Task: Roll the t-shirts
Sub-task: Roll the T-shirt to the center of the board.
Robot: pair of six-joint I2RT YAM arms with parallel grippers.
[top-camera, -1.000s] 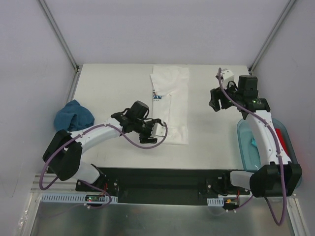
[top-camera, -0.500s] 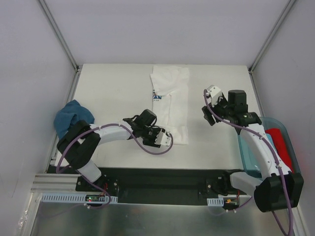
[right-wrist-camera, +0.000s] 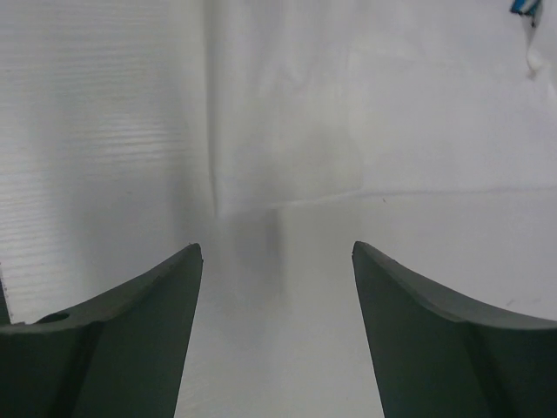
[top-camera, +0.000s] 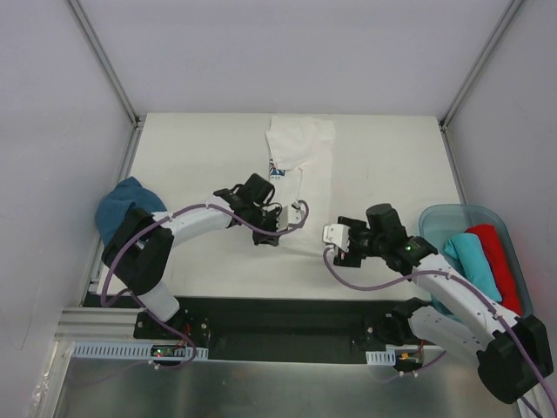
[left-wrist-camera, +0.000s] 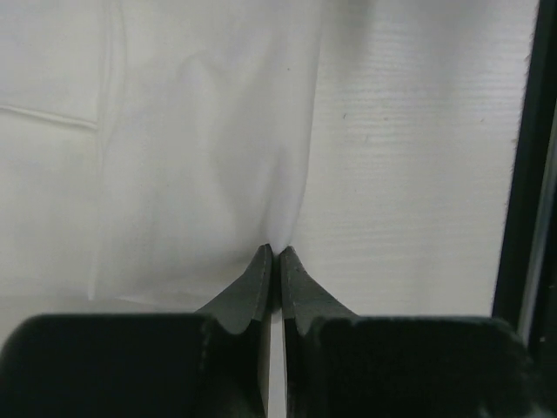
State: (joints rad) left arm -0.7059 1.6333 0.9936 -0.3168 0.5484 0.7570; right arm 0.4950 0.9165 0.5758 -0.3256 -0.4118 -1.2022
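My left fingers (top-camera: pixel 296 212) are pressed shut, tip to tip, right at the edge of the white t-shirt (top-camera: pixel 303 187). In the left wrist view the cloth's border runs straight down into the left fingers (left-wrist-camera: pixel 271 254), but I cannot tell whether any fabric is nipped between them. The shirt lies folded into a long strip on the bench (top-camera: pixel 191 157), running from 12 o'clock down towards the middle, with its small blue logo (top-camera: pixel 277 171) on the 9 o'clock side.

My right fingers (top-camera: pixel 333 237) stand wide apart and hold nothing, just beside the strip's near corner at its 4 o'clock. From the right wrist, that corner of the white t-shirt (right-wrist-camera: pixel 287 122) sits ahead of the gap between the right fingers (right-wrist-camera: pixel 277 248).

At 4 o'clock on the bench is a translucent teal bin (top-camera: pixel 448 209). It holds a teal t-shirt (top-camera: pixel 474 261) and a red t-shirt (top-camera: pixel 498 252), side by side. A dark blue t-shirt (top-camera: pixel 126 205) lies bunched at the 9 o'clock edge.
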